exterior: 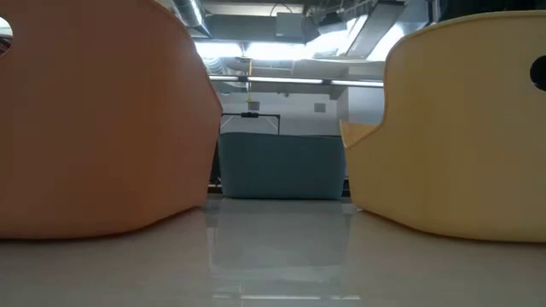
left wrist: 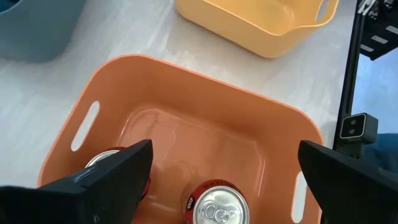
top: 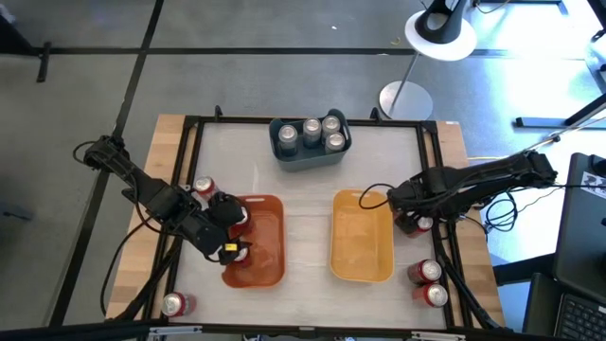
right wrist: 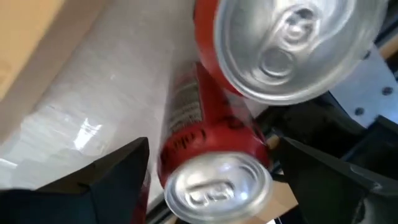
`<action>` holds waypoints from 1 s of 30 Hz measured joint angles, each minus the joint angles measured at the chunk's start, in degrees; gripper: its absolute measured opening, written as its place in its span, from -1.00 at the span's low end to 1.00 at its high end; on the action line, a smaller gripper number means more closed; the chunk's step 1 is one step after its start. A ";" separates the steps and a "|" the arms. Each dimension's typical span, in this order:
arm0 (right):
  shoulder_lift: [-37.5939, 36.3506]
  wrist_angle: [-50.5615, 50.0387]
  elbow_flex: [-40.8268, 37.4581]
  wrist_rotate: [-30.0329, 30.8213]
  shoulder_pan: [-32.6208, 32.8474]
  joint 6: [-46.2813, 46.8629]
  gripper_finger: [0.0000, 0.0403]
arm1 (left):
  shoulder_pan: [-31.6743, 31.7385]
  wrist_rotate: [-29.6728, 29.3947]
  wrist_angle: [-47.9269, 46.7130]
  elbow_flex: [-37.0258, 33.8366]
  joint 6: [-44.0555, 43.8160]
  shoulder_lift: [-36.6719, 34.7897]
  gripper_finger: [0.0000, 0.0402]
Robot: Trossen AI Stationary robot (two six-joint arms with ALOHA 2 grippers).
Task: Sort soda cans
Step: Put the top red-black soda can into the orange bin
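We had the left claw (left wrist: 224, 180) spread wide over the orange bin (top: 270, 270) at 7 o'clock, two red cans (left wrist: 217, 204) inside. The right claw (right wrist: 208, 180), wide too, straddled an upright red can (right wrist: 208, 137) at 3 o'clock on the table (top: 303, 204). Cans looked light, slick, dentable, so we'd grab mid-body. The label text was unreadable.

Red can (right wrist: 292, 43) cut off above.
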 joint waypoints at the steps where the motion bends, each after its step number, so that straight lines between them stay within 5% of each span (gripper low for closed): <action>1: 0.01 0.34 -0.46 -0.43 0.00 0.05 0.77 | 0.00 -0.01 0.00 0.00 0.00 0.00 0.94; 9: -0.07 2.71 -4.92 -4.44 0.02 0.52 0.75 | 0.00 0.00 -0.04 0.00 0.00 0.00 0.93; 16: -0.13 3.76 -5.13 -4.44 0.02 0.26 0.41 | 0.00 0.00 -0.02 0.00 0.20 0.00 0.93; 19: -0.13 3.76 -5.00 -4.41 0.02 -0.87 0.41 | 0.00 0.00 -0.04 0.00 0.28 0.00 0.93; 30: -0.05 3.88 4.52 -4.40 2.15 -2.52 0.41 | -0.11 -0.04 -0.09 -0.02 -0.51 0.33 0.93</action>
